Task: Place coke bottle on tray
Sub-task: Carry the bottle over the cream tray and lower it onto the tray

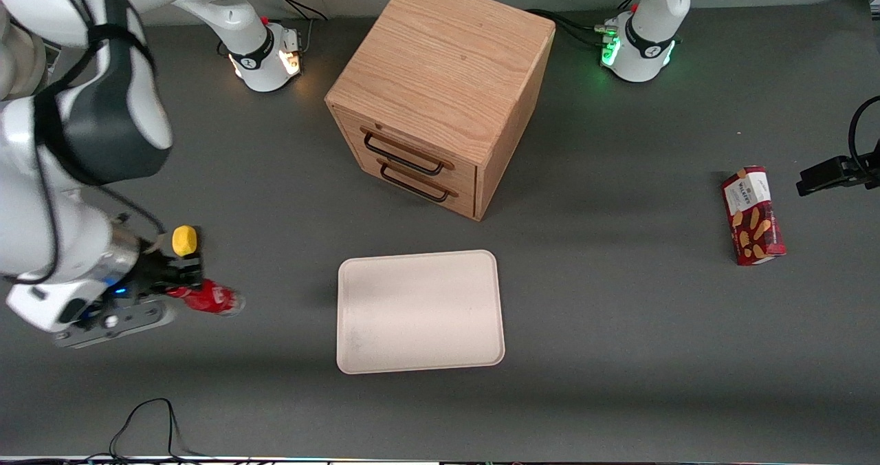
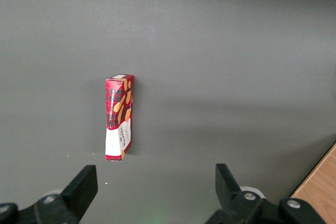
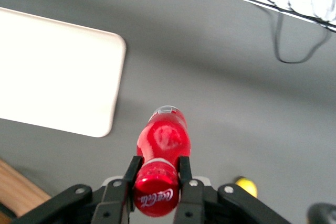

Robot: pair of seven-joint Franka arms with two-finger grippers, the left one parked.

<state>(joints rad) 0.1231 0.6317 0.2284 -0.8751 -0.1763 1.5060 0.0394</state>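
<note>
1. The hand [image 3: 157, 174] of the working arm is clenched on the coke bottle [image 3: 161, 145], its two fingers [image 3: 130, 174] pressing the neck just below the red cap, as the right wrist view shows.
2. In the front view the coke bottle [image 1: 210, 297] is held high above the working arm's end of the tabletop [image 1: 619, 355], well apart from the tray [image 1: 419, 310]. Its base hangs well clear of the tabletop.
3. The bottle looks small, light and stiff, probably plastic. Its smooth round body would likely be slippery, so the narrow neck under the cap seems the sound place to hold: the cap's wider edge would stop it sliding down through the fingers.
4. Held at the neck, the body may swing or tilt, and the narrow clear base could make it tip when set down; a level, gentle lowering onto the flat of the tray seems called for.
5. The tray lies bare, nearer the front camera than the wooden drawer cabinet [image 1: 440, 97], with open tabletop between it and the bottle.
6. A small yellow lump [image 1: 184, 240] sits just beside the hand, farther from the front camera than the bottle; whether it touches the hand is unclear.
7. In the front view the hand's black fingers show at the bottle's cap end, so the grip itself is seen there as well as from the wrist. The bottle's label script is hard to read there.
8. A red snack box [image 1: 753, 215] lies toward the parked arm's end, well clear of the route.
</note>
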